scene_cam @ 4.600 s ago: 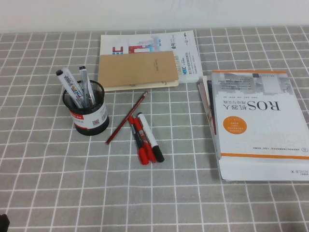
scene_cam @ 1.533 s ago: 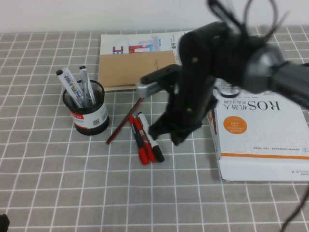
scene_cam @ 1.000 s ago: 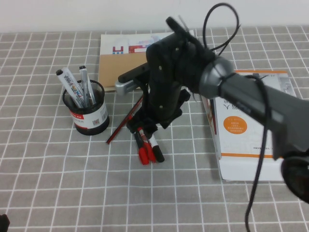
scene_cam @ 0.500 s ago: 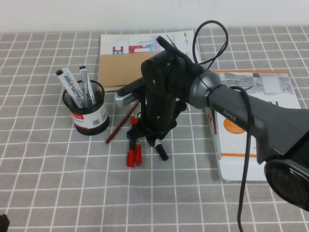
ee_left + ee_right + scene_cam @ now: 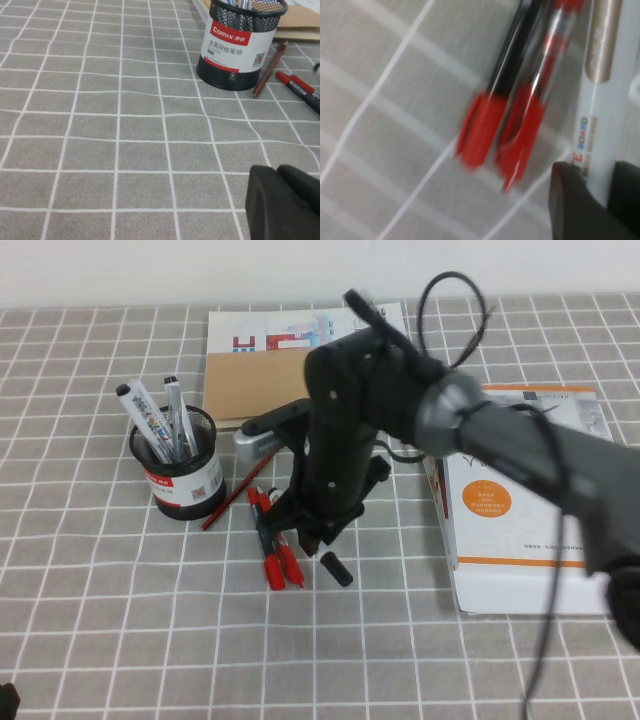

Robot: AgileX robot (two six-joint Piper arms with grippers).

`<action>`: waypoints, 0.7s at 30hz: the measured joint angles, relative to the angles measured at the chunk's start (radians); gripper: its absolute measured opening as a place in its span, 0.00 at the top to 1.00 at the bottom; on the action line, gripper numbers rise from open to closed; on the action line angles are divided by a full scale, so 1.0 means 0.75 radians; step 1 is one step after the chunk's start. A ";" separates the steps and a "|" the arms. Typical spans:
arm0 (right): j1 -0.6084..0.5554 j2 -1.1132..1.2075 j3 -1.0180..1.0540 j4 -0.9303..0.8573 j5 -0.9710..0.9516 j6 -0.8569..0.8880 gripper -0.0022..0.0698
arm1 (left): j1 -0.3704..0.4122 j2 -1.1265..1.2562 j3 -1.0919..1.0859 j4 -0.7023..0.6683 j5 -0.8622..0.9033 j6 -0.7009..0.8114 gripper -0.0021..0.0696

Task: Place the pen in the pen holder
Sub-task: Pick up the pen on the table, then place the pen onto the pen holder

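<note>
Right gripper (image 5: 318,536) low over table centre, fingers closed on the pen (image 5: 596,95), black end at its 5 o'clock. Pen holder (image 5: 178,475) at 9 o'clock, red pens (image 5: 275,548) between. Left gripper (image 5: 285,205) parked, shut on nothing

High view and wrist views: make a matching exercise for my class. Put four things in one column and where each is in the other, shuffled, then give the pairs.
Things
1. pen holder
2. pen
3. red pencil
4. left claw

Places
A. held between the right claw's fingers
B. low over bare cloth, apart from all the pens
C. standing upright with pens already in it
D. lying slanted beside the pen holder's base

Pairs: 1-C, 2-A, 3-D, 4-B
</note>
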 joint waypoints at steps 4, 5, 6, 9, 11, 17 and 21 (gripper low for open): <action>0.006 -0.218 0.297 0.048 -0.209 0.051 0.83 | 0.000 0.000 0.000 0.000 0.000 0.000 0.98; 0.006 -0.268 0.373 0.060 -0.301 0.066 0.83 | 0.000 0.000 0.000 0.000 0.000 0.000 0.98; 0.006 -0.332 0.474 0.076 -0.406 0.080 0.83 | 0.000 0.000 0.000 0.000 0.000 0.000 0.98; 0.009 -0.501 0.789 0.139 -0.786 0.092 0.83 | 0.000 0.000 0.000 0.000 0.000 0.000 0.98; 0.026 -0.596 0.962 0.163 -1.085 0.098 0.83 | 0.000 0.000 0.000 0.000 0.000 0.000 0.98; 0.138 -0.649 1.262 0.080 -2.246 0.078 0.83 | 0.000 0.000 0.000 0.000 0.000 0.000 0.98; 0.179 -0.537 1.195 0.024 -2.691 0.000 0.83 | 0.000 0.000 0.000 0.000 0.000 0.000 0.98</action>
